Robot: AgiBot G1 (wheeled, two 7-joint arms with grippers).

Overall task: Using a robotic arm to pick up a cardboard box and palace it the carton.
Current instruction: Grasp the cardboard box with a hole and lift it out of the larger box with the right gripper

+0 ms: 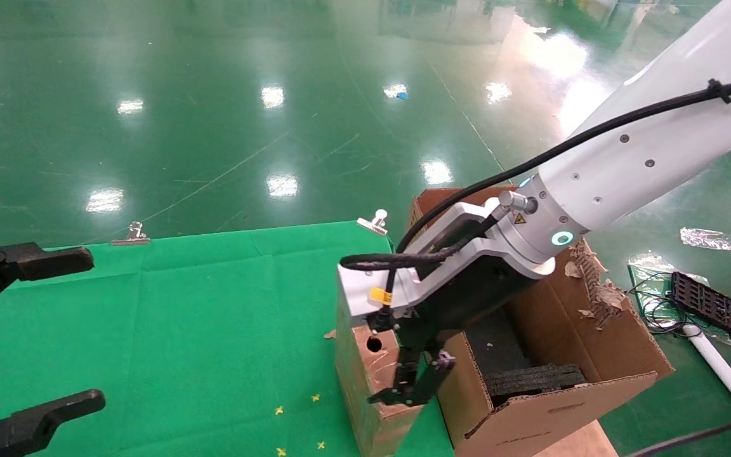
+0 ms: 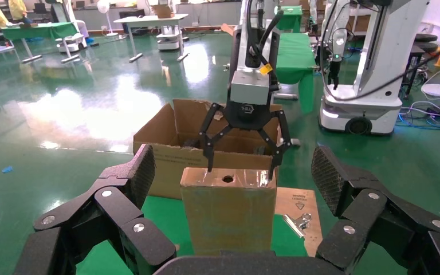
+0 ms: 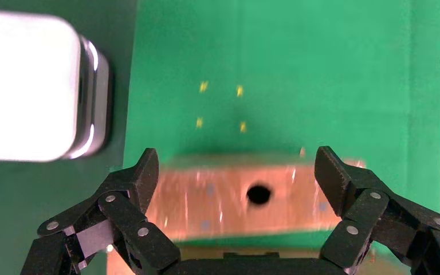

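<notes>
The cardboard box (image 1: 368,374) stands on edge at lower centre of the head view, on the green surface (image 1: 200,317), its narrow top face with 1 round hole turned upward and its far side close against the carton (image 1: 549,381), which fills the lower right. The right tool (image 1: 413,381) straddles that upper end; in the left wrist view, at centre frame, its thin black fingers (image 2: 209,143) hang spread down either side of the box top, tips at the edges, so I judge it open and not yet clamped. The left tool (image 2: 229,229) waits at the left edge of the head view, spread wide and holding nothing. The box looks light and fairly stiff, but its shiny clear tape should make the skin slippery, and corrugated walls may dent under hard pressure. The best hold seems across the 2 short ends of the top face, below the rim, fingers clear of the hole, squeezing moderately. The carton's near flap and black foam lining (image 1: 530,379) stand just beside it.
</notes>
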